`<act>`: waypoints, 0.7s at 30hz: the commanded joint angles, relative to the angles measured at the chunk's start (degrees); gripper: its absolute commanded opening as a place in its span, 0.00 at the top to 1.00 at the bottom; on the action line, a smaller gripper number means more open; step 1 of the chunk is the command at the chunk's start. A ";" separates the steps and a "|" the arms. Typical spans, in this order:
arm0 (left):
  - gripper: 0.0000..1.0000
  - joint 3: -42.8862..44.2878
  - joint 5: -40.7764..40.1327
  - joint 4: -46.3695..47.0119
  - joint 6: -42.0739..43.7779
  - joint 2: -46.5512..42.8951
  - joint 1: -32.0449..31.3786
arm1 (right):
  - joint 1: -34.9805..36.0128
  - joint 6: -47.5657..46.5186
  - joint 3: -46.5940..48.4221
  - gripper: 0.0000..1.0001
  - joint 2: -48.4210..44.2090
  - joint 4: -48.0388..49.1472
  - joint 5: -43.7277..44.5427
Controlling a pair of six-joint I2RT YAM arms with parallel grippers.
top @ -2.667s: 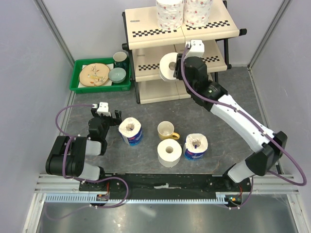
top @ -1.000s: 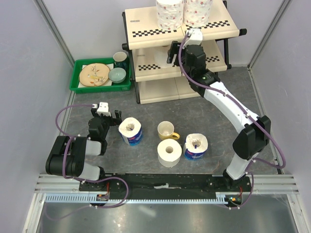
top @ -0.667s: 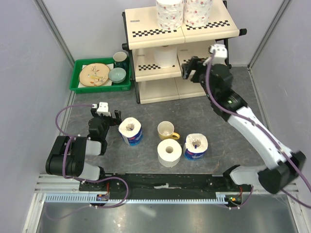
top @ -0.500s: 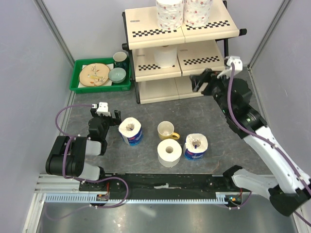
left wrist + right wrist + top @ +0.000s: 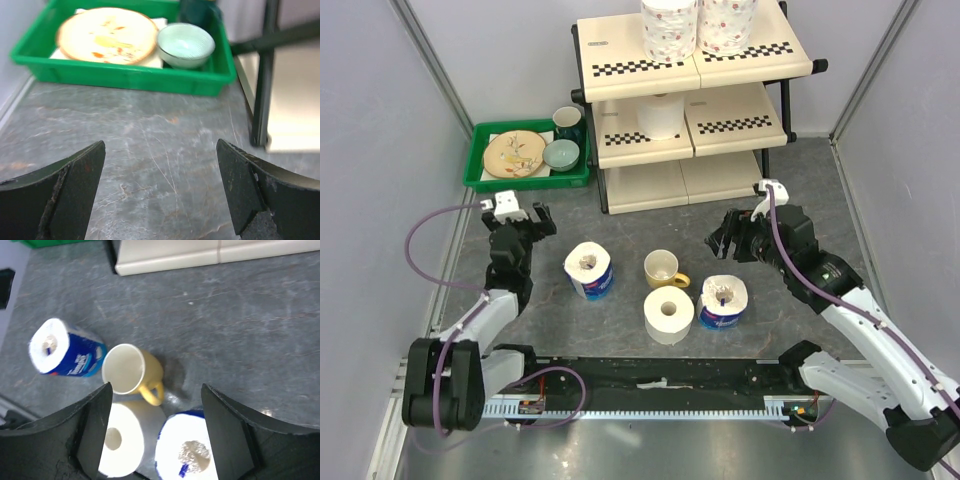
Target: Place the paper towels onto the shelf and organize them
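The shelf holds two floral paper towels on its top tier and a plain one on the middle tier. On the table stand a blue-wrapped roll, a plain roll and a second blue-wrapped roll. My right gripper hovers open and empty above that last roll. In the right wrist view the right gripper frames the plain roll and the blue roll; the other blue roll lies left. My left gripper is open and empty, left of the rolls.
A yellow mug stands between the table rolls, right above the plain one. A green tray with a plate, a bowl and a dark cup sits left of the shelf. The shelf's black leg is near the left gripper.
My right gripper let go of the plain roll on the middle tier and swung back down over the table rolls. The left arm stretched forward and left.
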 commanded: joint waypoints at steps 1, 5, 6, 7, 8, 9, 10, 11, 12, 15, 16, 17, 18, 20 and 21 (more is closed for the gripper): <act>0.01 6.87 -9.48 -17.04 -11.41 -6.08 -0.27 | 1.62 2.49 0.03 0.21 -1.54 0.36 -6.95; 0.00 8.46 -8.45 -25.31 -18.71 -11.18 -0.36 | 6.01 3.45 1.86 0.21 -0.06 -1.83 -8.37; 0.00 9.25 -7.30 -28.11 -19.76 -11.62 -0.45 | 9.24 3.63 2.31 0.21 0.30 -2.36 -7.07; 0.01 9.69 -6.07 -29.27 -20.03 -11.80 -0.62 | 11.19 3.98 2.83 0.21 0.82 -2.80 -6.01; 0.01 10.04 -3.71 -30.76 -20.30 -11.80 -0.62 | 12.95 4.33 3.62 0.20 1.35 -3.68 -4.78; 0.00 10.48 -2.82 -32.95 -20.47 -11.63 -0.71 | 16.44 4.68 3.98 0.21 2.57 -4.03 -3.99; 0.01 10.57 -2.11 -34.28 -20.74 -11.89 -0.80 | 17.87 5.64 4.24 0.20 3.28 -4.38 -2.67; 0.01 10.49 -0.37 -35.42 -21.00 -12.06 -0.80 | 19.10 6.35 4.42 0.20 4.25 -4.56 -2.31; 0.00 10.22 0.44 -36.48 -21.44 -12.33 -0.80 | 21.38 7.23 4.33 0.20 4.60 -4.56 -2.31; 0.00 8.39 2.90 -39.91 -23.89 -15.22 -0.80 | 25.69 10.04 4.07 0.20 5.74 -4.91 3.22; 0.01 7.68 3.34 -40.09 -24.69 -15.92 -0.89 | 26.58 10.40 4.16 0.21 6.19 -5.96 5.58; 0.00 6.98 3.61 -42.01 -25.48 -17.67 -0.89 | 27.46 11.27 4.77 0.21 7.58 -6.75 6.99; 0.01 5.75 3.61 -42.64 -26.53 -18.47 -0.89 | 29.29 11.54 5.30 0.21 8.29 -7.54 8.31; 0.00 4.43 4.31 -43.70 -27.15 -20.58 -0.97 | 31.32 12.33 6.79 0.21 10.74 -9.65 12.08; 0.01 3.46 4.48 -44.05 -27.59 -20.94 -0.97 | 33.25 12.77 7.14 0.21 11.54 -10.10 13.24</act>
